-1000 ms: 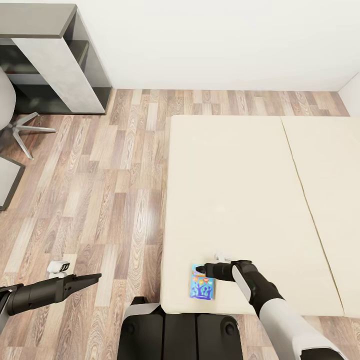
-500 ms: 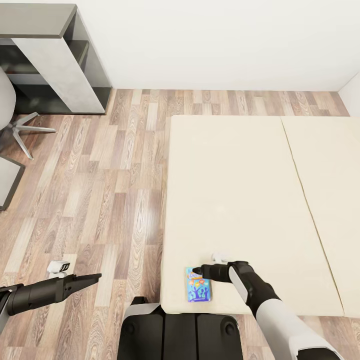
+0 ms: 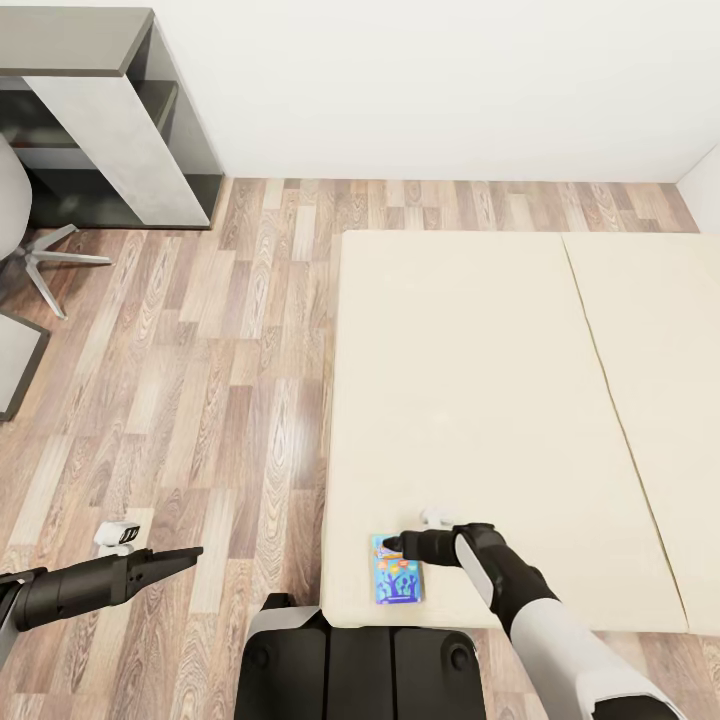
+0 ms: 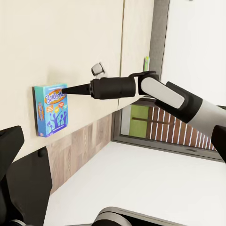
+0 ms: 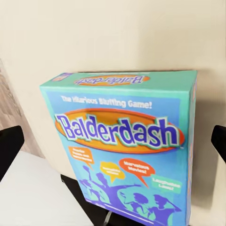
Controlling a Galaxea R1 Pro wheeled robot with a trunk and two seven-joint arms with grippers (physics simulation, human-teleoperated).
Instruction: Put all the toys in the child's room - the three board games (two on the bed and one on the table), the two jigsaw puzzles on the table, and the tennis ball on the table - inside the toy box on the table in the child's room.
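The right end effector (image 3: pixel 393 543) hovers at the blue board game (image 3: pixel 397 569) on the bed (image 3: pixel 480 400).

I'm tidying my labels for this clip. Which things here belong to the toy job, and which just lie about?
Job:
- blue board game
- bed it lies on
- right claw at the game

Lying about:
- office chair
- dark shelf unit
- small white gadget on the floor

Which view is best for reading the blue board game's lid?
Right wrist view: the blue board game is close enough to read "Balderdash", between the open right claw's fingertips. In the head view it is a small box at the bed edge; in the left wrist view it is small and distant.
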